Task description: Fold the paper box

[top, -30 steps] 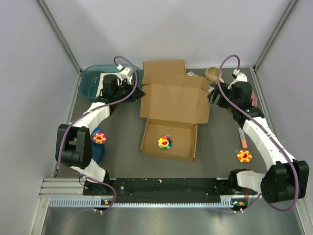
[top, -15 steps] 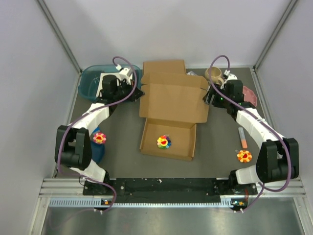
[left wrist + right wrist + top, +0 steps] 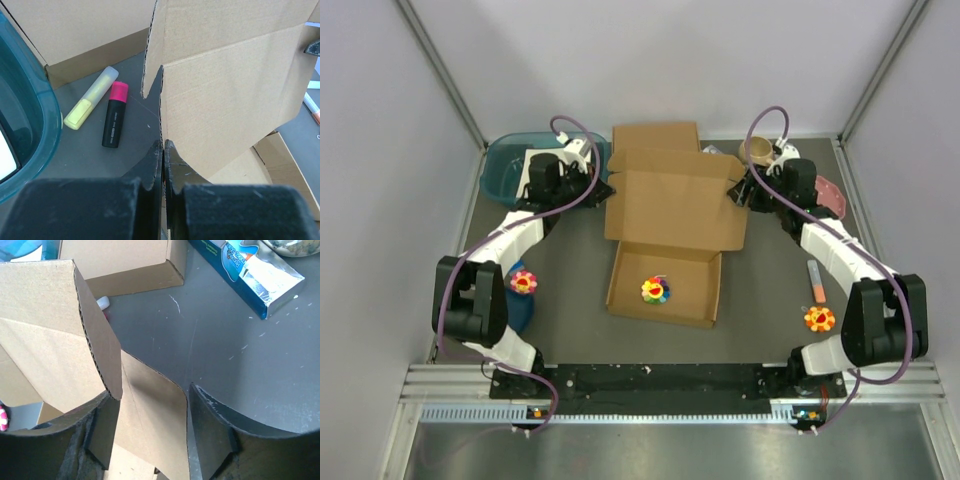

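I can read no text anywhere; the blue carton [image 3: 227, 260] at the far edge of the tabletop [image 3: 240, 365] carries white print beside a cartoon figure, too blurred to make out

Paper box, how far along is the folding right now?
Done: the paper box has its base walls up, with a flower toy inside. In hand: the left gripper pinches the lid's left flap; the right gripper straddles the right flap, open. Left: fold the flaps, close the lid.
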### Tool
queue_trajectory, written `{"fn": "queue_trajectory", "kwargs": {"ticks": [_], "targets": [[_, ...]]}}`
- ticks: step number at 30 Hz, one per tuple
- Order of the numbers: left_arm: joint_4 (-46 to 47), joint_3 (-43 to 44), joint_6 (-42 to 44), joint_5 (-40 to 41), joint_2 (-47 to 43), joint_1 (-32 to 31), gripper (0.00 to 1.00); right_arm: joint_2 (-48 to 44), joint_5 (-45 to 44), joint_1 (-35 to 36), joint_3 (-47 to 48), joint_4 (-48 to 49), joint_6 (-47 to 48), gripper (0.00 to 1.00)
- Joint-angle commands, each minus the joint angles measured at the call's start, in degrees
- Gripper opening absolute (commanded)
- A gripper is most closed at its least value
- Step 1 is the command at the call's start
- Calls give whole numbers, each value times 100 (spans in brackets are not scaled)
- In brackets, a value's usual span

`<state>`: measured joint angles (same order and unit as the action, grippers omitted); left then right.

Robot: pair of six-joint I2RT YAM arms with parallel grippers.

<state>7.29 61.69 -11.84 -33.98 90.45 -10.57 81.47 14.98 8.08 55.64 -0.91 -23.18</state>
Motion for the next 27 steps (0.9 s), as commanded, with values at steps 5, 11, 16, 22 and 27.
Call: {"fn": "queue_trajectory", "kwargs": {"ticks": [5, 11, 16, 22, 27], "targets": [[247, 10, 32, 75, -212, 20, 0, -210, 172, -60, 0, 477, -116, 43], [291, -8, -91, 119, -300, 20, 0, -421, 119, -52, -44, 477, -178, 31], [510, -201, -284, 181, -458, -7, 0, -492, 66, 89, 44, 337, -143, 16], [1204, -886, -478, 488, -880, -322, 0, -702, -241, 528, -96, 187, -213, 4], [1616, -1448, -521, 892, -1214, -709, 0, -931, -513, 783, -386, 231, -476, 0]]}}
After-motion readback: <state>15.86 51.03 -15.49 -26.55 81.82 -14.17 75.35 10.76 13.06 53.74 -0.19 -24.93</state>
